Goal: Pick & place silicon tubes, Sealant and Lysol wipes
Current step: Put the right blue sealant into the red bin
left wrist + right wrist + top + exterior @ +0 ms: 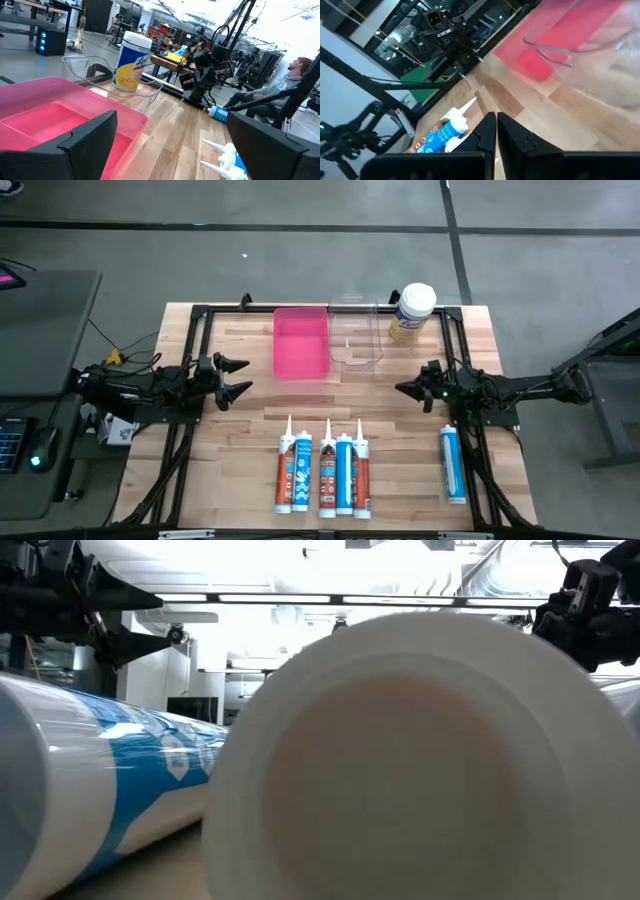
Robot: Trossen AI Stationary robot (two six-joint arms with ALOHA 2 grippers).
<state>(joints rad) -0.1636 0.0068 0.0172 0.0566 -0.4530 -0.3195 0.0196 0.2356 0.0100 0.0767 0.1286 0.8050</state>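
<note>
left gripper (238, 378): spread wide, holding nothing | right gripper (405, 390): fingers pressed together, empty | 6 tubes untouched

a robotics lab: more robot rigs (210, 70), workbenches (167, 59) and a seated person (280, 87) behind.

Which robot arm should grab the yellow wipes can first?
Probably the right. Its tool sits on the same side as the Lysol wipes, which stand at the far right; the left tool waits beyond both bins.
</note>
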